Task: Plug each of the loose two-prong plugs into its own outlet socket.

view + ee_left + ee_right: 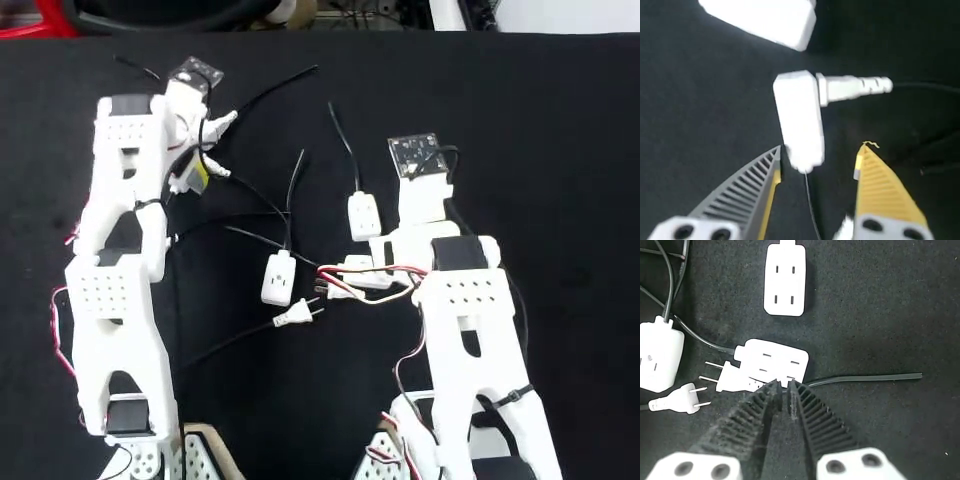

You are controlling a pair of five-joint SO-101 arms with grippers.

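At desk (pixel 560 150) centre, right tool (pixel 782 387) hovers shut above two-prong plug (pixel 735 380) tail; left tool (pixel 820 150) gapes. Square prongs with outlet block (pixel 775 362) slots.

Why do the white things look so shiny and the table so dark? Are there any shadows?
High view: even light, the white arms stand bright on the black table, and shadows vanish into the cloth. Left wrist view: the white block glares, its face washed out. Right wrist view: softer light, the socket block shows its slots and a faint shadow along its edge.
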